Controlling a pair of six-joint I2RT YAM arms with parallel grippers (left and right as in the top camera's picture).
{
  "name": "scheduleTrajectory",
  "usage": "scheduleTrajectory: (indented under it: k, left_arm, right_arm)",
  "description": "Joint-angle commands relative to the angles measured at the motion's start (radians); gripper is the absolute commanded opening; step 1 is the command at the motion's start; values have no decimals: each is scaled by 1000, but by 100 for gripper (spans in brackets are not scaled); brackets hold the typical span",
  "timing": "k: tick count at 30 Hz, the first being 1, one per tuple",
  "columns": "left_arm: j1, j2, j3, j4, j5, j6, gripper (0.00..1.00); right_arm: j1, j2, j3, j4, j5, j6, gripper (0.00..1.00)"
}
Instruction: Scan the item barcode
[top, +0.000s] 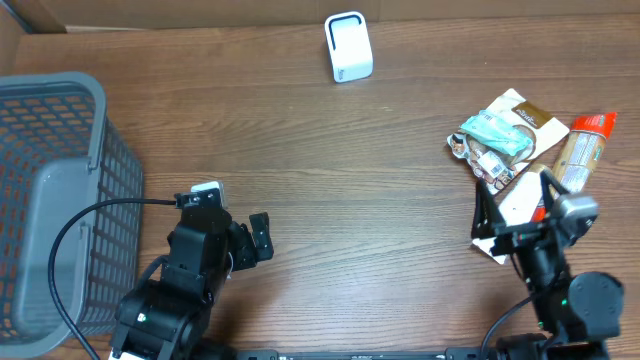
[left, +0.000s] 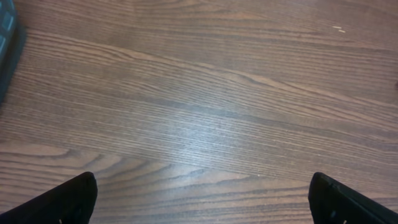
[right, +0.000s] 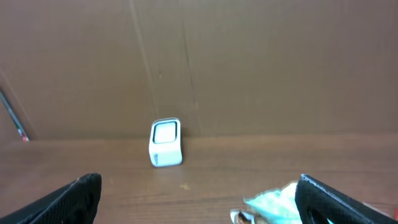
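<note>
Here the pile of snack packets (top: 515, 140) lies on the wooden table (top: 380, 190), just ahead of the right gripper (top: 513, 207). The jaws of this gripper stand wide apart and hold nothing. The white scanner (top: 348, 46) stands further ahead and to the left of this gripper, well apart from it. The left gripper (top: 235, 228) is also fully open and empty, over bare wood, with the grey basket (top: 50, 88) close on its left side
</note>
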Motion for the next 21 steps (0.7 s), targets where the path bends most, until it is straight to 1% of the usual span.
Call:
scheduleTrajectory:
  k: [1,4,6,8,13,15,21]
  left_arm:
    - [0,-1,1,3,-13,-17,100]
    - [0,-1,1,3,-13,-17,100]
    - [0,-1,1,3,-13,-17,100]
    - [0,-1,1,3,-13,-17,100]
    - [0,-1,1,3,-13,-17,99]
    - [0,-1,1,3,-13,-17,100]
    - [0,-1,1,3,-13,-17,100]
  right_arm:
    - [-1,-99,-120,58,-13,-12,100]
    - [-2,-185,-208,101,-35,-37,100]
    - [-2,-241,-254,105,-81,-108,100]
    - [-2,-252,-286,116,-109,-164,100]
    - [-2,-253,-343,112,-104,-164,100]
    - [-1,-253,-341,64,-101,-164,100]
    - [-2,-253,-341,58,-50,-164,100]
